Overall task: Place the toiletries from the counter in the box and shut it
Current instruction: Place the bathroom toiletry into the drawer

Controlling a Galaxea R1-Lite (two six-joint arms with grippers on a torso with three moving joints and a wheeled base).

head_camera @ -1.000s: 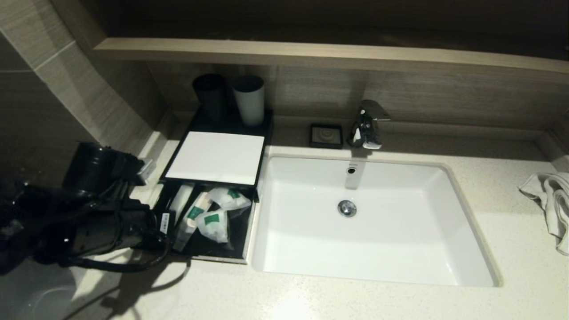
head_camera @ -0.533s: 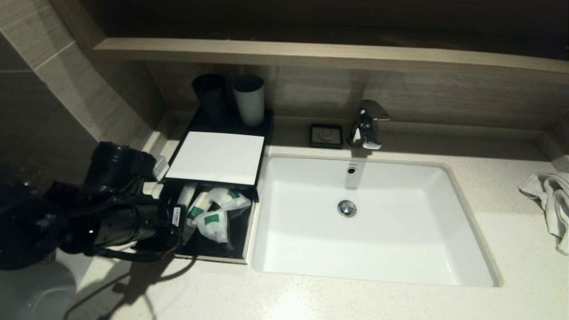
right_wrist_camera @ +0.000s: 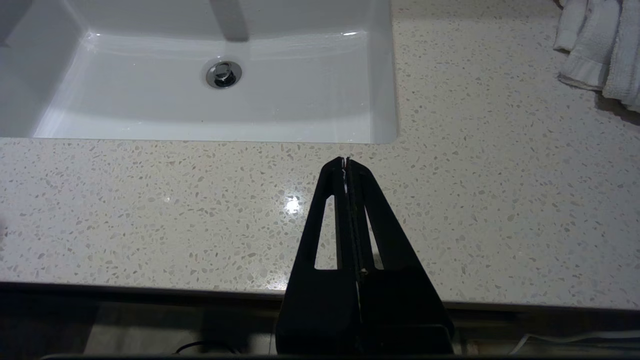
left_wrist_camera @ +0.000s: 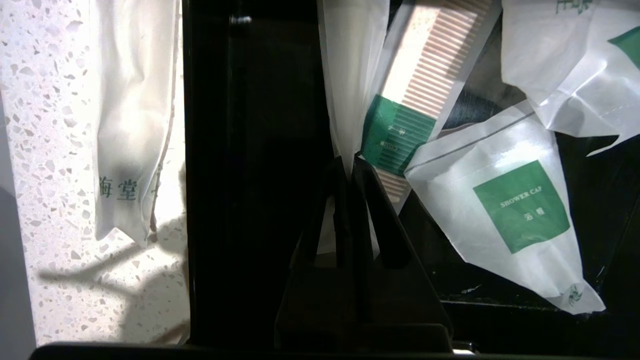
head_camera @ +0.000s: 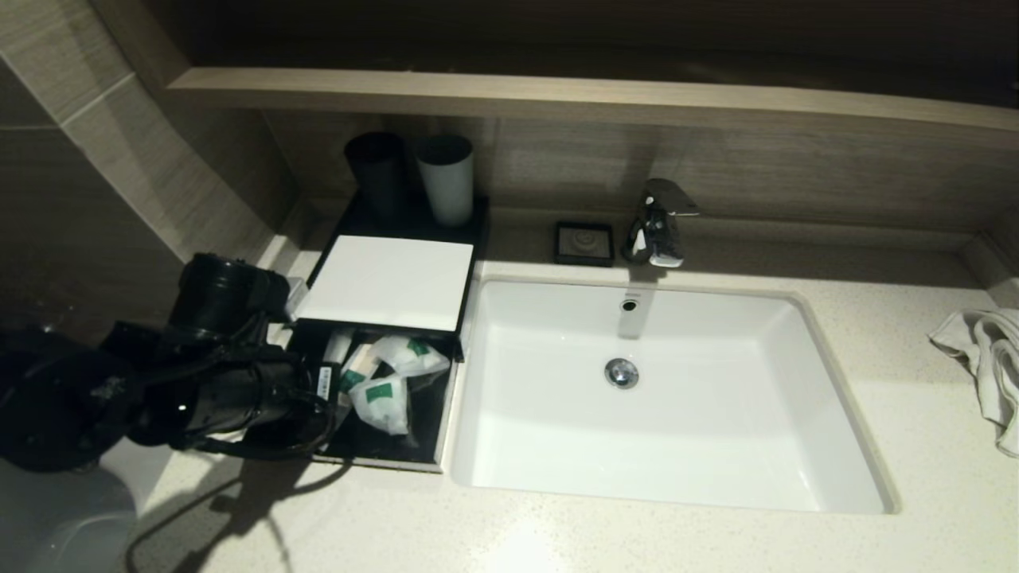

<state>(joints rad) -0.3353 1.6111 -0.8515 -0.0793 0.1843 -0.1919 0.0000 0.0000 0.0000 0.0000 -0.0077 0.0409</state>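
Note:
The black box [head_camera: 443,414] stands left of the sink, its white lid [head_camera: 390,280] slid back over the far half. In the open near half lie a shower cap packet [left_wrist_camera: 515,210], a comb packet [left_wrist_camera: 425,85] and another white packet [left_wrist_camera: 575,60]. My left gripper [left_wrist_camera: 348,161] is shut on the end of a long white packet [left_wrist_camera: 350,75] and holds it over the box's left side, beside the comb packet. Another long white packet [left_wrist_camera: 130,125] lies on the counter outside the box's left wall. My right gripper [right_wrist_camera: 345,161] is shut and empty over the counter's front edge.
The white sink [head_camera: 661,398] fills the middle, with the tap [head_camera: 657,223] and a small black dish [head_camera: 585,243] behind it. Two cups [head_camera: 446,179] stand on the far end of the box. A white towel [head_camera: 987,366] lies at the far right. The tiled wall runs close on the left.
My left arm has moved right and forward, carrying the long white packet from the box's left edge further over the open box. The right arm has not moved.

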